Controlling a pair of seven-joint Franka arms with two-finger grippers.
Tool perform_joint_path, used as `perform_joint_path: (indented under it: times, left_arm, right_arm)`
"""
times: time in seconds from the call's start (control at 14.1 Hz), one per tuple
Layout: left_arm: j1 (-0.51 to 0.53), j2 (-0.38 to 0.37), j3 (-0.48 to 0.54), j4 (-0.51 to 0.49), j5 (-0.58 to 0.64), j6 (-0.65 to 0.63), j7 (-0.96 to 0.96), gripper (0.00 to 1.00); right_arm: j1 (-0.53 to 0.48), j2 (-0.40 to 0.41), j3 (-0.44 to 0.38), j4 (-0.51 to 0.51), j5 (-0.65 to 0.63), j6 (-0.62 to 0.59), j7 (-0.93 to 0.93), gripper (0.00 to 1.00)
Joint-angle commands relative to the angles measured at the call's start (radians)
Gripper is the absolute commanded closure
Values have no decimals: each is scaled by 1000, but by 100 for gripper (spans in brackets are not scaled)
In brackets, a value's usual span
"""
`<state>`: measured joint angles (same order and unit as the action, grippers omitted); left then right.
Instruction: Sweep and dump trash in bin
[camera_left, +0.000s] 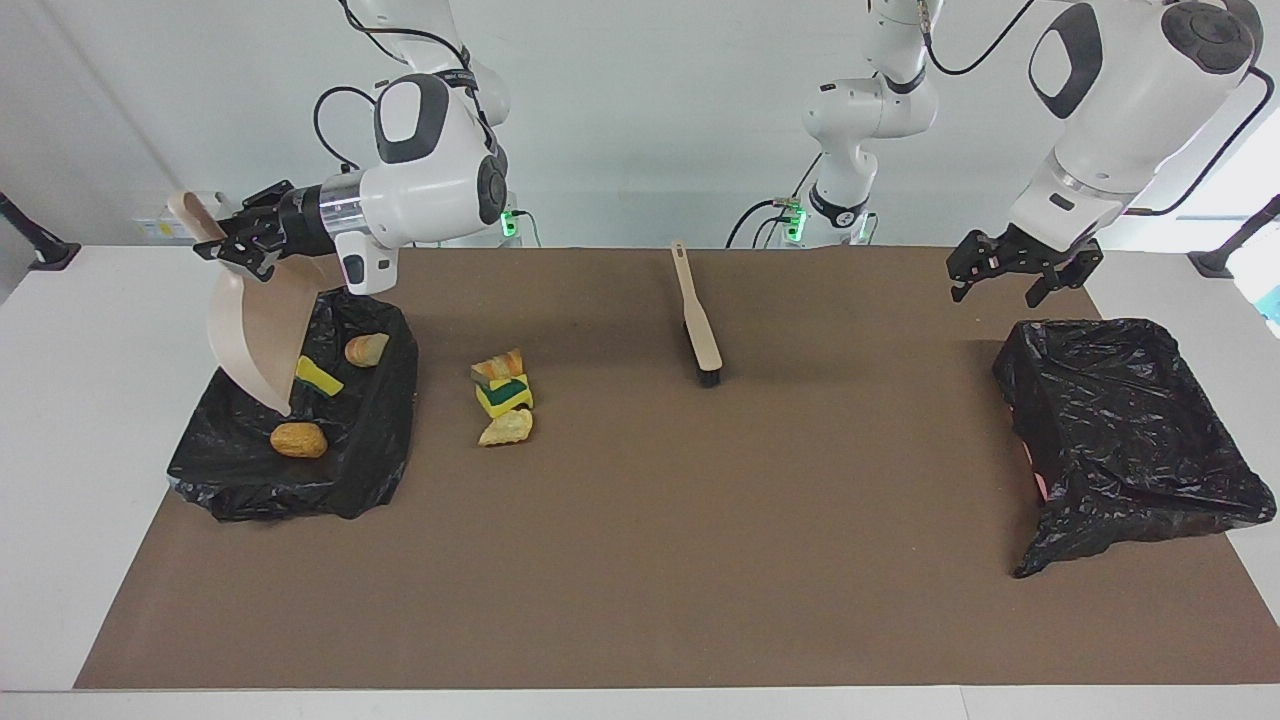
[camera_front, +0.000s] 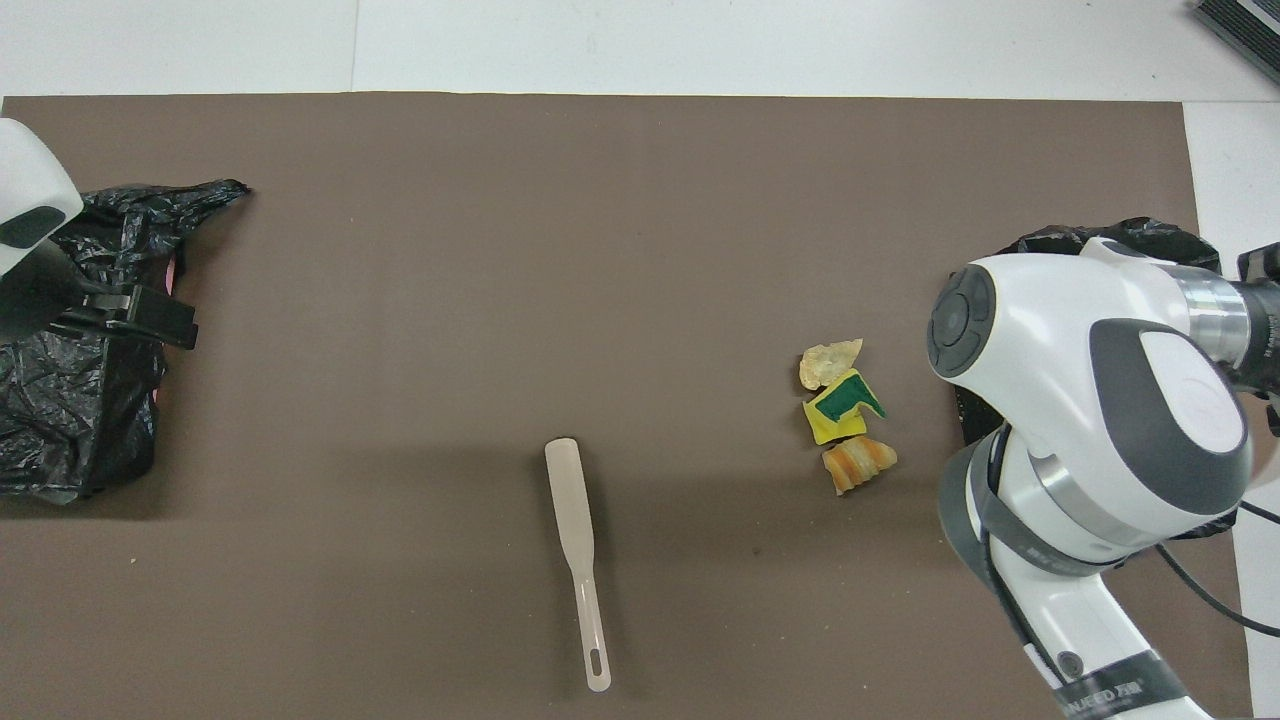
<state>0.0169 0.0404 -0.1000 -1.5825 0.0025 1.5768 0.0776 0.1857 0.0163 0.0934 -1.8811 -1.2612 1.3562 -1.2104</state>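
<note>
Your widest open lane is the brown mat (camera_left: 640, 560) from 3 through 6 to 9 o'clock of its middle, in the facing view. At 12 o'clock the brush (camera_left: 697, 315) lies lengthwise. At 10 o'clock a three-piece trash pile (camera_left: 503, 397) sits just beside the black-lined bin (camera_left: 370, 450), with the tilted dustpan (camera_left: 255, 335) over that bin. At 3 o'clock the second black-lined bin (camera_left: 1130, 440) blocks the mat's edge.
</note>
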Motion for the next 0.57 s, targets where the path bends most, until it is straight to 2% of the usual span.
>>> perform_joint_path:
  times: [0.0, 0.14, 0.28, 0.5]
  left_arm:
    - [5, -7, -3, 6, 19, 5, 11, 0]
    - [5, -7, -3, 6, 19, 6, 10, 0]
    - [5, -7, -3, 6, 19, 5, 8, 0]
    - [6, -7, -3, 6, 19, 6, 8, 0]
  right_arm:
    - [14, -4, 0, 115, 41, -54, -5, 100]
    - [14, -10, -1, 196, 153, -80, 36, 100]
    - [11, -16, 0, 264, 277, -106, 164, 100]
    - [14, -21, 2, 287, 530, -118, 510, 100]
